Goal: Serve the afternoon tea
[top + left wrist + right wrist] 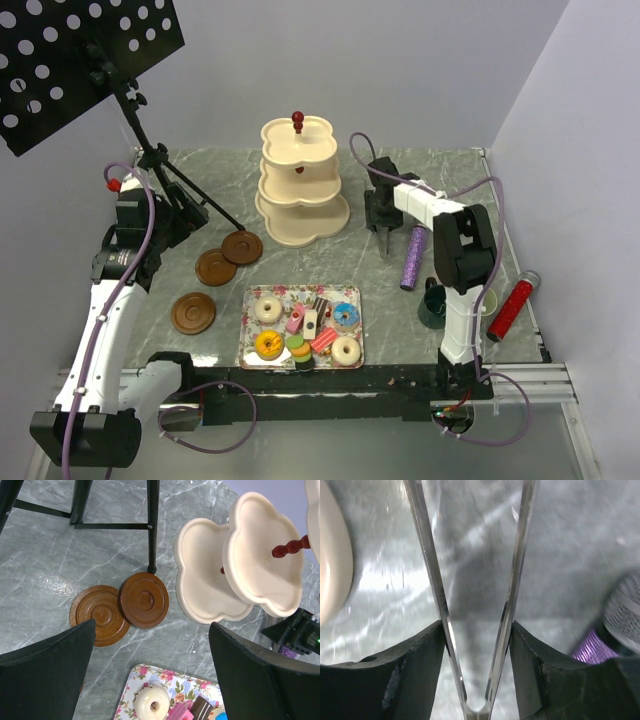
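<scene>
Where the right arm ends — right gripper (477,630): two black fingers pressed against both arms of the metal tongs (431,575), which spread in a V toward the table.
Right gripper, place: above the grey marble table (470,190), between the cream three-tier stand (300,185) and the purple glittery microphone (413,257); I cannot tell if the tong tips touch the table.
Left gripper (152,625): fingers wide apart, holding nothing — it hangs over the left side, near the black music stand (80,60).
Saucers: three, brown and round; the dark saucer (242,247) overlaps the second saucer (215,267) just beside the stand's base; the third saucer (193,312) lies apart, nearer the arms.
Floral tray (340,295): at the near edge, carrying the toy doughnuts (268,309), cake slices (322,340) and macarons (299,352).
Mugs: dark teal mug (433,305) and pale green mug (488,300), on either side of the right arm, partly hidden.
Far right: red glittery microphone (512,305).
</scene>
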{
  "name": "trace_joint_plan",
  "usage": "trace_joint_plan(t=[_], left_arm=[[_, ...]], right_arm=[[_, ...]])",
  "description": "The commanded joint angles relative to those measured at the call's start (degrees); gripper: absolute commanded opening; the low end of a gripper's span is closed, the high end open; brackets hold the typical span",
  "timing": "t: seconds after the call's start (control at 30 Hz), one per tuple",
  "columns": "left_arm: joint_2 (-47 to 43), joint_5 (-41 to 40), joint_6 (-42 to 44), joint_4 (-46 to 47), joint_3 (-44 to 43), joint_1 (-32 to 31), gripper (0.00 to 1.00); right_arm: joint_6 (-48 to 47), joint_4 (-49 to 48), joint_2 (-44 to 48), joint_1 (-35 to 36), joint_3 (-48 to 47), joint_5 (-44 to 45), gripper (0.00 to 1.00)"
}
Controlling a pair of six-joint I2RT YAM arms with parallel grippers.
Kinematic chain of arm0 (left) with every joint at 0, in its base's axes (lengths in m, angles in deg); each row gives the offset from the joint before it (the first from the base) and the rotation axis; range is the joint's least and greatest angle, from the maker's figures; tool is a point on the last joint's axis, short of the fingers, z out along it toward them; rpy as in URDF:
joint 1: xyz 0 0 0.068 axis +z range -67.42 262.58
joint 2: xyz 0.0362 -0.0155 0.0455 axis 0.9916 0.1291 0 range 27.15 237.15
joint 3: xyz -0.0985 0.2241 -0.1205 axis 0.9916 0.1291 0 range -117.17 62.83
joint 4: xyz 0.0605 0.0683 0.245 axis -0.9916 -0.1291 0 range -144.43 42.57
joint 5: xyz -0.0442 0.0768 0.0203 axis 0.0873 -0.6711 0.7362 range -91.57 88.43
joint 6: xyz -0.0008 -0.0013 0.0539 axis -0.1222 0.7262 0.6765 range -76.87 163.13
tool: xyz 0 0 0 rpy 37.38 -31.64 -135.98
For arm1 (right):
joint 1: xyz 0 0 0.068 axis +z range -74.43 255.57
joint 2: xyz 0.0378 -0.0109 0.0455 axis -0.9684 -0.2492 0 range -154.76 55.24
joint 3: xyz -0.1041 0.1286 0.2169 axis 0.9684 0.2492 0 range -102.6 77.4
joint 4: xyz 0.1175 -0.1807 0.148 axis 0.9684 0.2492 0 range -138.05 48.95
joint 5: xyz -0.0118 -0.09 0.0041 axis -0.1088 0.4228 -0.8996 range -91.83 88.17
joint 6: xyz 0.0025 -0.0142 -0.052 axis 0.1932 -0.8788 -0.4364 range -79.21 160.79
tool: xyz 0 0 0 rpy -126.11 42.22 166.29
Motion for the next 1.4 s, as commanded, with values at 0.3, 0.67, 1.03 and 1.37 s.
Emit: trace_joint_plan(t=[0.3,0.67,1.03,1.37], left_arm=[[0.36,0.04,0.18,1.54,-1.73,0.24,1.0],[0.71,1.18,0.98,0.14,-3.48,0.24,1.0],[-0.08,3.81,3.44,-0.48,-3.22,-0.02,1.0],[-2.97,3.73,2.91,-2.24,-4.62,-1.16,1.0]], right_arm=[[-1.06,9.84,16.96,0.11,3.41,-3.29,0.55],[-0.01,15.73,26.8,0.11,3.59,-3.82,0.55],[0.16,20.91,42.44,3.26,10.08,-5.13,0.54],[11.14,33.12,57.12,19.87,13.52,-4.61,0.52]])
